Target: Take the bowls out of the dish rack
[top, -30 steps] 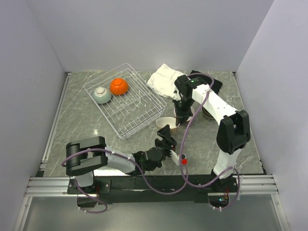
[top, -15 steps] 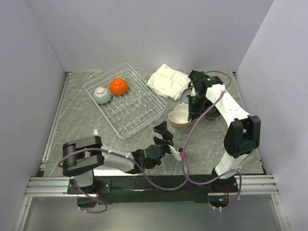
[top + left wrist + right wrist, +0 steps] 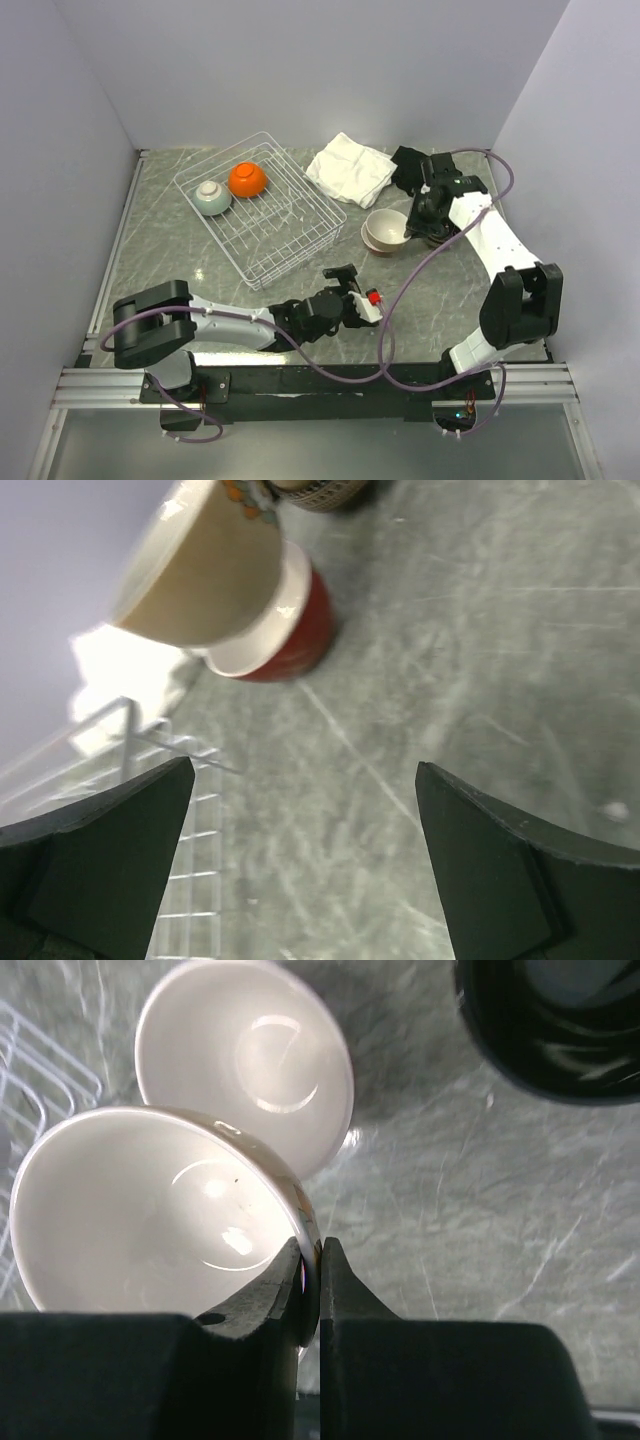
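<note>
The white wire dish rack holds an orange bowl and a pale blue-green bowl, both upside down. My right gripper is shut on the rim of a beige bowl, which hangs tilted just above a red bowl standing on the table. From above, the beige bowl and my right gripper are right of the rack. My left gripper is open with nothing in it, low over the table in front of the rack; it faces the two bowls.
A dark bowl stands just right of the red bowl. A folded white cloth lies behind it, next to the rack's far right corner. Grey walls close in the table on three sides.
My left gripper opened wider and stayed about where it was. My right gripper carried the beige bowl to the right, over the red bowl.
</note>
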`<state>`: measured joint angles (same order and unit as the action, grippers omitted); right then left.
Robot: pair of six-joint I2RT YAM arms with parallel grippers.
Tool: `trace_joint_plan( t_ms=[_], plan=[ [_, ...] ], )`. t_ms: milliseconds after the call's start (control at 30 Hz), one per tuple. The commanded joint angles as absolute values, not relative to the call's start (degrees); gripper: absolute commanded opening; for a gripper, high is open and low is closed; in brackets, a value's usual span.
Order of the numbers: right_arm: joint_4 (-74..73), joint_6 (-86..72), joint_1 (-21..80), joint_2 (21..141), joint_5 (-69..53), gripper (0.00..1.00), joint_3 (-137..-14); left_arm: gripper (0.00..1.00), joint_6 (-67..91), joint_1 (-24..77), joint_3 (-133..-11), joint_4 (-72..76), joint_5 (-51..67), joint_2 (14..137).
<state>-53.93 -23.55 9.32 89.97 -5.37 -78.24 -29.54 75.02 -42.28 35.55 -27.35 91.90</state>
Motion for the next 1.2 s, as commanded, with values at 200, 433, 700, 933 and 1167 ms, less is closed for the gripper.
trace_joint_plan(
  t_ms=[200,433,700,933,1167],
  plan=[
    [-31.0,-29.6,8.5,83.1,1.8,0.00,-69.7,0.99,-8.0,69.7,-43.9,25.4,-7.0,89.1],
    [-21.3,-30.0,8.7,82.7,1.6,0.00,-62.9,0.99,-3.2,67.0,-43.4,24.2,-1.4,89.8],
    [-15.9,-28.5,9.8,83.5,1.5,0.00,-58.9,0.99,-1.1,65.3,-43.8,23.2,-0.4,90.3],
    [-12.7,-26.8,12.0,84.9,3.7,0.01,-55.8,0.99,-0.4,64.5,-43.9,22.5,-0.4,90.6],
    [-10.9,-26.0,13.0,86.4,5.4,0.18,-54.5,0.99,2.4,64.1,-43.9,21.6,-0.4,90.9]
  ],
)
